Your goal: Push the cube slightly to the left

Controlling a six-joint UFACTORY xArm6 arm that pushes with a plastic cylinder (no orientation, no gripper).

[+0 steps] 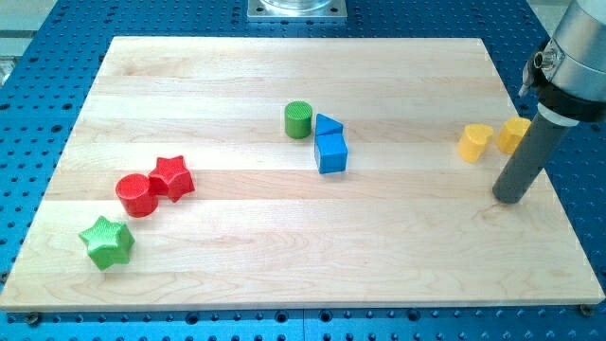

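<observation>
At the lower left of the frame a green star block [106,242] lies on the wooden board [284,256]. Up and to its right sits a red cylinder [135,195], touching a red star block [171,177] on its right side.

Near the middle of the frame, slightly above centre, stands a green cylinder [298,120]. Just beside it to the right is a blue triangular block [327,125], and directly below that, touching it, sits the blue cube [331,152]. The cube is bright blue with a lighter top face and a darker front face, turned a little askew to the board's edges.

At the right of the frame, a yellow heart-shaped block [474,143] lies close to a second yellow block [514,134], whose shape is partly hidden by the rod. My tip [510,198] rests on the board just below and right of the yellow pair, well apart from the blue cube. There is no claw on this arm, only the dark rod.
</observation>
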